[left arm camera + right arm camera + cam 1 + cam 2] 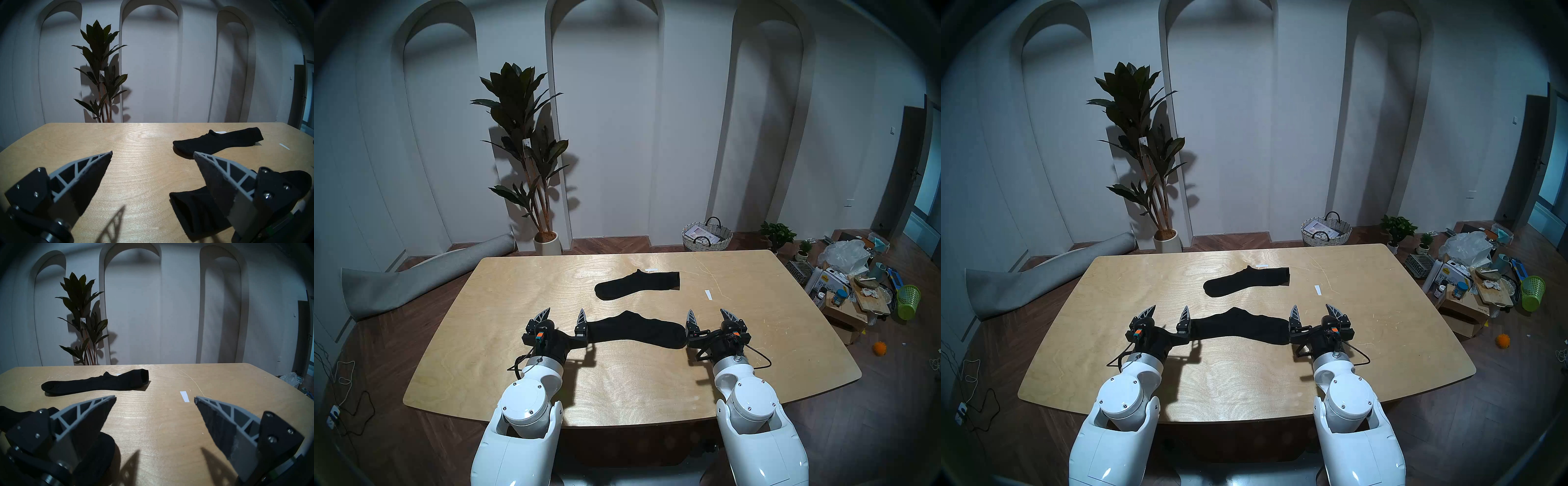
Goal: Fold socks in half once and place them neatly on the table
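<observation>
Two black socks lie flat on the light plywood table [517, 380]. The far sock [638, 285] lies at the table's middle, cuff to the right. The near sock [636, 331] lies stretched between my two grippers. My left gripper [563, 315] is open and empty just above the table. Its right finger stands by the near sock's left end [192, 212]. My right gripper [711, 315] is open and empty, its left finger by the sock's right end [102, 451]. The fingers do not touch the sock.
Two small white tape strips [707, 294] lie on the table, one beside the far sock's heel and one to its right. Off the table are a rolled grey rug [415, 281] at left, a potted plant [531, 163], a woven basket [707, 236] and clutter [850, 285] at right.
</observation>
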`<act>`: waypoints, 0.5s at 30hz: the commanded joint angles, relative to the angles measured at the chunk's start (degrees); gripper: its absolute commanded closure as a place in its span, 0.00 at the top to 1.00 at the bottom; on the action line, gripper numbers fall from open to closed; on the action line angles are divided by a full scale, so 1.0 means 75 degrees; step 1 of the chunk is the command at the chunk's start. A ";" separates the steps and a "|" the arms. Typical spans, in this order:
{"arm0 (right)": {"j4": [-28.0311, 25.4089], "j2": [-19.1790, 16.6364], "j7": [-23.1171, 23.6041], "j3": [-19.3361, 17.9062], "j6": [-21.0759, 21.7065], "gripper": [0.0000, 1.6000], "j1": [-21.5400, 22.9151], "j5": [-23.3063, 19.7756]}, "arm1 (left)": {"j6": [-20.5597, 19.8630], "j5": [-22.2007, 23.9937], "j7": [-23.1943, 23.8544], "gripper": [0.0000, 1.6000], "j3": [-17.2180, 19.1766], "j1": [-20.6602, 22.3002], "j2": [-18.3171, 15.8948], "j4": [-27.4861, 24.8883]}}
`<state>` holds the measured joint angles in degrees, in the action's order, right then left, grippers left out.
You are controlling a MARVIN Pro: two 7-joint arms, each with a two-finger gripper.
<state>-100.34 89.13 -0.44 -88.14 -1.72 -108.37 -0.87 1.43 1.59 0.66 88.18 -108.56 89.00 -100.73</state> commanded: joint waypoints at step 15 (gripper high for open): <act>-0.0573 0.0419 0.0508 -0.0590 0.1394 1.00 0.0517 -0.4129 | 0.0075 0.0178 0.0069 1.00 0.0005 0.0152 0.0027 -0.0188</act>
<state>-101.55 91.31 2.69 -92.40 5.62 -106.94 -20.52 1.45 2.54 0.93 88.20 -108.40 89.02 -100.50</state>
